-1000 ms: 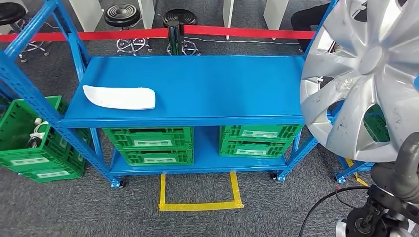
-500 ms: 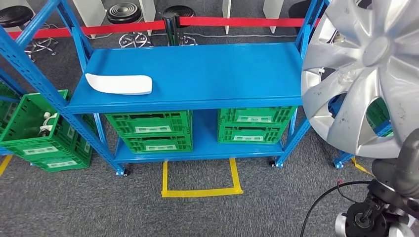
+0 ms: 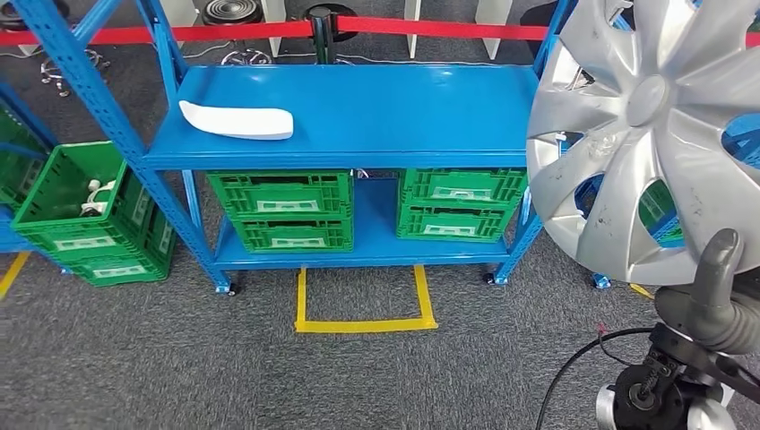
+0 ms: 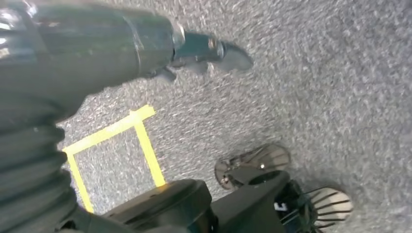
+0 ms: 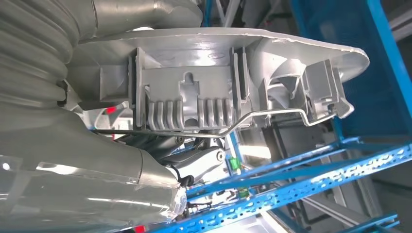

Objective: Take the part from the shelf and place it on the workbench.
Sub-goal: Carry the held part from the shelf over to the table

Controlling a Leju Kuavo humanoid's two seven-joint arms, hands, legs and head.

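Note:
A large silver wheel cover (image 3: 654, 134) stands upright at the right of the head view, held up by my right hand (image 3: 712, 296), whose grey thumb rises in front of its lower rim. In the right wrist view my right hand (image 5: 73, 145) grips the ribbed back edge of the wheel cover (image 5: 218, 87). The blue workbench (image 3: 403, 107) lies ahead, left of the cover, and a flat white part (image 3: 237, 120) rests on its left side. My left hand (image 4: 145, 43) hangs over the grey carpet with its fingers out and nothing in it.
Green crates (image 3: 282, 210) fill the bench's lower shelf, and another green crate (image 3: 76, 215) sits on a blue rack at the left. A yellow tape square (image 3: 363, 324) marks the carpet before the bench. A red barrier (image 3: 430, 27) and stools (image 3: 231, 11) stand behind.
The whole picture has shifted: the camera moved, so the bench now sits higher in the frame. The wheel cover stays in my right hand, a little further left.

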